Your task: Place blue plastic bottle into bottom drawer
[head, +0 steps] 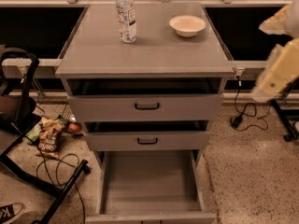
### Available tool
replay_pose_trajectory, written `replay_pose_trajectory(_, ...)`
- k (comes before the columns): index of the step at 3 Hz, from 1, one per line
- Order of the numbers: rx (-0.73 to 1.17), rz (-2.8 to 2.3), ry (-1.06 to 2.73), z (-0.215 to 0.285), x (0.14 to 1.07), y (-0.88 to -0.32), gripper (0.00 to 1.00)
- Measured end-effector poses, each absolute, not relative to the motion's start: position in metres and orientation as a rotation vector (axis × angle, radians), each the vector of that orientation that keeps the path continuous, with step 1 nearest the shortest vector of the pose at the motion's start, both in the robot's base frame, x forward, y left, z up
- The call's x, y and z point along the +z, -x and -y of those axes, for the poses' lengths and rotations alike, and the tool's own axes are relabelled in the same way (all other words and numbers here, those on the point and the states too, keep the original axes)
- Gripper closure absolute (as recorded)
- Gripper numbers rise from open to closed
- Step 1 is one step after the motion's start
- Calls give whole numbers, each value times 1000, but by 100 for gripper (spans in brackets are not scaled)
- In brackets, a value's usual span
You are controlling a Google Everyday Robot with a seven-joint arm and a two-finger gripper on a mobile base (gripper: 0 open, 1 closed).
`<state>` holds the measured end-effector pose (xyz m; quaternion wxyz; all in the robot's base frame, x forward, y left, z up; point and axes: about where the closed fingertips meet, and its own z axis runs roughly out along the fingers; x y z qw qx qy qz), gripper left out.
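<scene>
The blue plastic bottle [126, 16], clear with a white cap and a white-and-blue label, stands upright at the back left of the grey cabinet's top [140, 50]. The bottom drawer [148, 183] is pulled wide out and its grey tray holds nothing. My gripper [276, 64], on the cream-coloured arm, hangs blurred at the far right edge. It is beside the cabinet's right side, well apart from the bottle, and holds nothing that I can see.
A white bowl [187, 25] sits at the back right of the top. The two upper drawers with black handles [147, 106] stand slightly open. Snack bags [49, 136], cables and a black frame [28, 125] lie on the floor at left. A cable [243, 113] lies at right.
</scene>
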<state>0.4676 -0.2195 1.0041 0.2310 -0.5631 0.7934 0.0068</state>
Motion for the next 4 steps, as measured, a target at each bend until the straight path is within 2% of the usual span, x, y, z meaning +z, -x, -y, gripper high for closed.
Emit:
replay_pose_trajectory(3, 420, -1771, 1187, 132, 1001, -564, 0)
replay_pose_trajectory(4, 437, -1634, 1065, 109, 1011, -616, 0)
